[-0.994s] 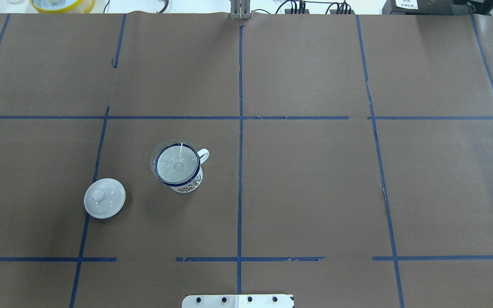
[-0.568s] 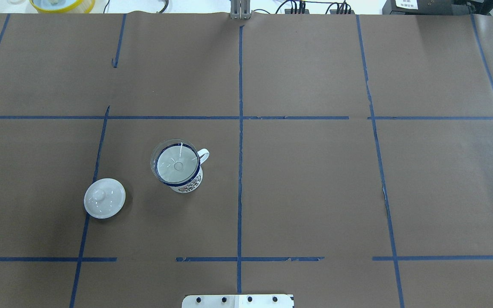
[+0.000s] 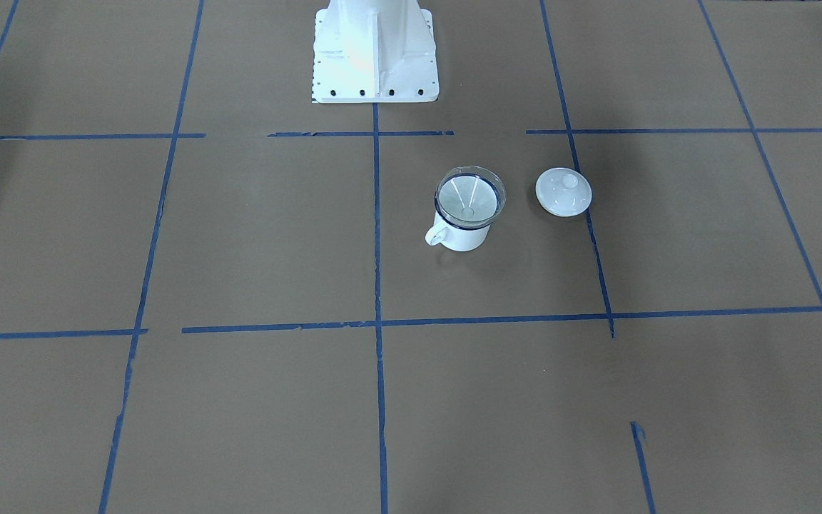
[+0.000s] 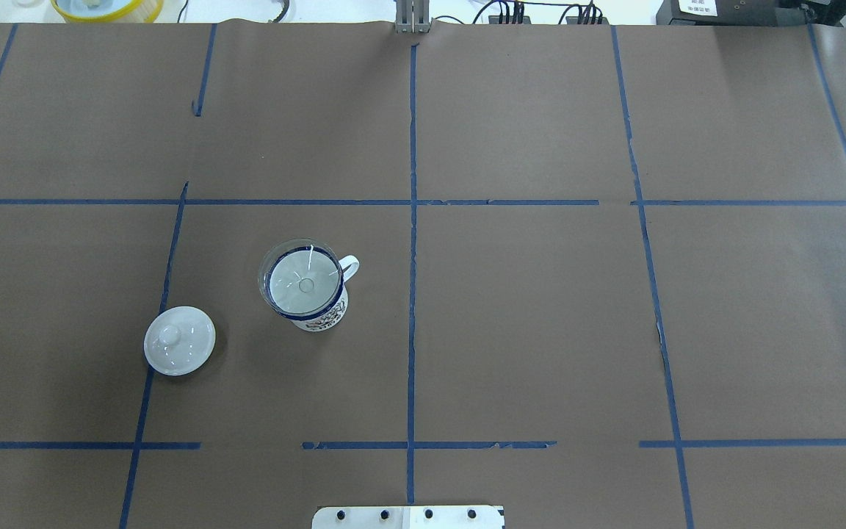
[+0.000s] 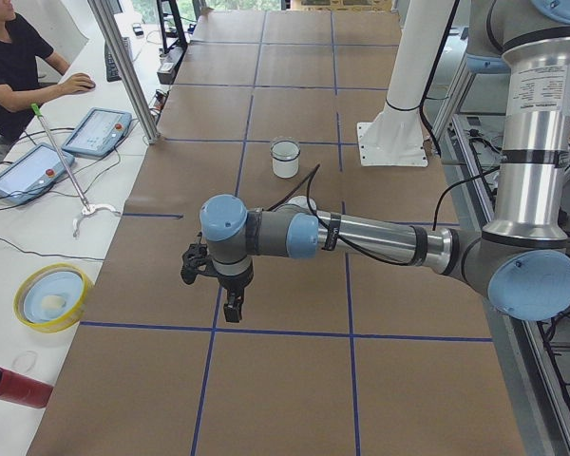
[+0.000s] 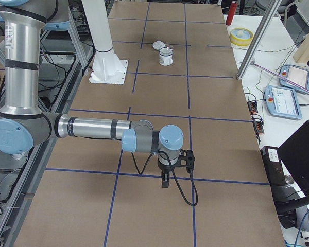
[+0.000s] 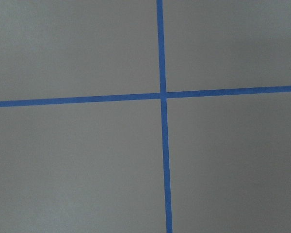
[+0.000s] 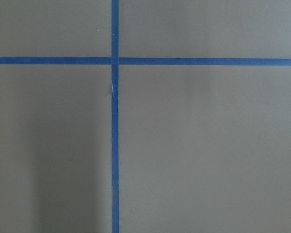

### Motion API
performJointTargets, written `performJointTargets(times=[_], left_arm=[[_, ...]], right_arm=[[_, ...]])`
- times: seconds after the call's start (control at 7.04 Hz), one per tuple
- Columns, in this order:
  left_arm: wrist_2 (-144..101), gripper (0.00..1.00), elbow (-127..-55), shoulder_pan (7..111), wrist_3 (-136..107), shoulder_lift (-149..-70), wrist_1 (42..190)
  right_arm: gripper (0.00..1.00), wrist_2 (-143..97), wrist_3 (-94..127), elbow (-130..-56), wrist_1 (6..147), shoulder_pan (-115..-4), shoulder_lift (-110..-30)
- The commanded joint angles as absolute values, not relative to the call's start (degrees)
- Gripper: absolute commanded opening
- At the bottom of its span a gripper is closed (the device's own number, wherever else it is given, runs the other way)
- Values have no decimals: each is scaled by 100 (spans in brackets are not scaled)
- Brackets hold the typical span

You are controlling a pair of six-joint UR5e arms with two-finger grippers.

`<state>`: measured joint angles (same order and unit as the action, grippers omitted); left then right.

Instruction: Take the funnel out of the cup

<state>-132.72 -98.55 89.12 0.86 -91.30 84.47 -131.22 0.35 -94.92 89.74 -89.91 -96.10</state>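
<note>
The clear funnel (image 4: 292, 288) sits in the white mug with the dark blue rim, the cup (image 4: 324, 317), left of the table's middle; the handle points far right. Both also show in the front view: the funnel (image 3: 469, 196) in the cup (image 3: 467, 239). Neither arm shows in the overhead or front view. My left gripper (image 5: 230, 309) hangs over bare paper, far from the cup (image 5: 285, 160). My right gripper (image 6: 165, 181) hangs over the other end, far from the cup (image 6: 166, 56). I cannot tell whether either gripper is open or shut. Both wrist views show only paper and tape.
A white round knobbed lid (image 4: 179, 340) lies on the paper left of the cup, nearer me. Brown paper with blue tape lines (image 4: 412, 220) covers the table. The robot's white base (image 3: 375, 50) stands at my edge. A yellow bowl (image 4: 107, 7) is beyond the far edge.
</note>
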Motion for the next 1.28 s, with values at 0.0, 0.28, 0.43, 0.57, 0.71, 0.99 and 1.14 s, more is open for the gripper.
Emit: performJointTargets(times=[0.0, 0.28, 0.43, 0.57, 0.71, 0.99, 1.14], left_arm=[[-13263, 100, -10324, 8869, -286, -9369, 8377], [-13271, 100, -11140, 8257, -1157, -9571, 8131], [-13263, 100, -11484, 7766, -1604, -9693, 8130], [-13115, 100, -11687, 7369, -1956, -9816, 8130], [-12983, 100, -11803, 6982, -2334, -10009, 8130], [-12440, 100, -11734, 5991, -3300, -10588, 8130], [-12323, 100, -11716, 5629, -3357, -10782, 8078]], right_arm=[[100, -13122, 35, -9492, 8974, -8991, -9615], [100, -13122, 35, -9492, 8974, -8991, -9615], [100, -13122, 35, -9492, 8974, -8991, -9615], [100, -13122, 35, -9492, 8974, -8991, -9615], [100, -13122, 35, -9492, 8974, -8991, -9615], [100, -13122, 35, -9492, 8974, -8991, -9615], [100, -13122, 35, -9492, 8974, -8991, -9615]])
